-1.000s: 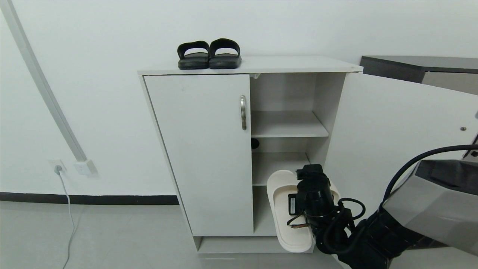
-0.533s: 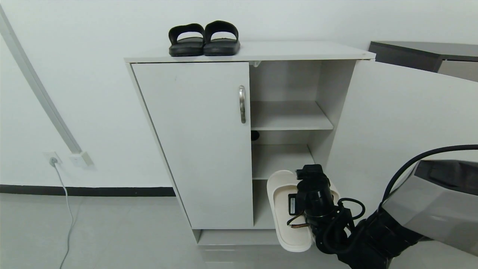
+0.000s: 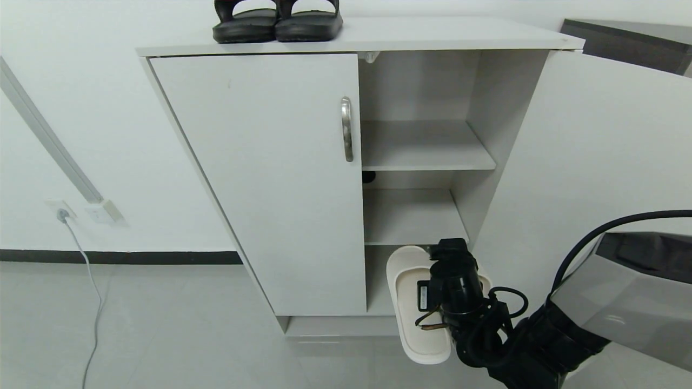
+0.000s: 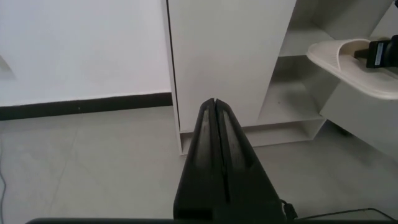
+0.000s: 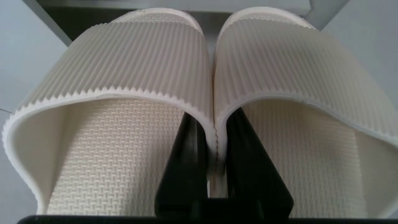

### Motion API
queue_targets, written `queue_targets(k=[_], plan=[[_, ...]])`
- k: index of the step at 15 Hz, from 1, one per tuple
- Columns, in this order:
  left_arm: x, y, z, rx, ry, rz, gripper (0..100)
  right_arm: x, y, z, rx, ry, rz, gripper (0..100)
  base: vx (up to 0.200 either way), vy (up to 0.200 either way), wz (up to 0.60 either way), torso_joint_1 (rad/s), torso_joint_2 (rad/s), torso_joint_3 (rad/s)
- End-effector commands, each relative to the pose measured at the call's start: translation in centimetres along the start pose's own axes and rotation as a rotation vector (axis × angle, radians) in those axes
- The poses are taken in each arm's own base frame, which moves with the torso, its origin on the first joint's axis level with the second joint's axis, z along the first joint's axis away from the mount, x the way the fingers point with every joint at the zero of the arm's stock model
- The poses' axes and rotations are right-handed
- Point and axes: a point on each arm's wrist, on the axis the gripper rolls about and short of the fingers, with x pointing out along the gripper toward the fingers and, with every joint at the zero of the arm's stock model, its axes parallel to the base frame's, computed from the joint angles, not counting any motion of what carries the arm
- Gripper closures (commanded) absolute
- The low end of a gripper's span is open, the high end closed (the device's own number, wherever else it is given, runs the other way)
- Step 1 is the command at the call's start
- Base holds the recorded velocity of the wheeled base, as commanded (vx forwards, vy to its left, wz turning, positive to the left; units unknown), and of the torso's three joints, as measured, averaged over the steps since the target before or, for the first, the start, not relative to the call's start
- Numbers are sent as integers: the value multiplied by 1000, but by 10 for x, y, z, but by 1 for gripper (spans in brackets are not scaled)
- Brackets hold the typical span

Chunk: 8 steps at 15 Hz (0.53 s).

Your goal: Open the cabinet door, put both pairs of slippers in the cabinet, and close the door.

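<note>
Slippers come in two pairs, four in all. The head view shows both pairs. The pair of black rubber slide slippers [image 3: 278, 21] stands side by side on the far left of the top of the white two-door cabinet [image 3: 432, 32]. The pair of cream ribbed-strap foam slippers [image 3: 413, 302] hangs low at the cabinet's right half, off the grey tiled floor [image 3: 162, 335].

The right wrist view gives what the head view hides. The right gripper [image 5: 215, 149] has one black finger under each cream strap, and the two inner strap walls are clamped together between them. That view also shows the look of the pair: fine ridges across the straps, a woven-pattern footbed, and saw-toothed strap edges.

In the left wrist view the left gripper [image 4: 214, 109] has its fingers pressed flat together with nothing between them. It hangs over the floor, near the cabinet's left front. That view also catches a cream slipper [image 4: 354, 59] from the side, held just in front of the open half at about the height of the lowest opening. Whether its toe is past the cabinet's front edge cannot be told.

Of the two doors, the left door [image 3: 259, 178] is shut and carries one upright metal handle [image 3: 346, 129]. The right door [image 3: 594, 162] is swung wide open. Two bare white shelves [image 3: 421, 146] cross the open half, one above the other.

On the wall at far left, a white socket [image 3: 60, 212] has a cable running down to the floor.
</note>
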Motion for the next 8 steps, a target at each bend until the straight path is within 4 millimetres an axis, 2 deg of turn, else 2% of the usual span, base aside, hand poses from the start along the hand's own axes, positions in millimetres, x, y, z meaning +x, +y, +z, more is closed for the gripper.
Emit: queue_targets(k=[1, 4, 8], plan=[[0, 0, 0, 0, 0, 1, 100, 0, 0, 0, 1, -1, 1, 100, 0, 0, 0, 7, 7, -198], [0, 0, 0, 0, 0, 1, 100, 1, 1, 0, 8, -12, 3, 100, 0, 0, 0, 5, 2, -155], [0, 0, 0, -2, 0, 1, 100, 1, 2, 2, 27, -48, 12, 100, 0, 0, 0, 2, 1, -14]])
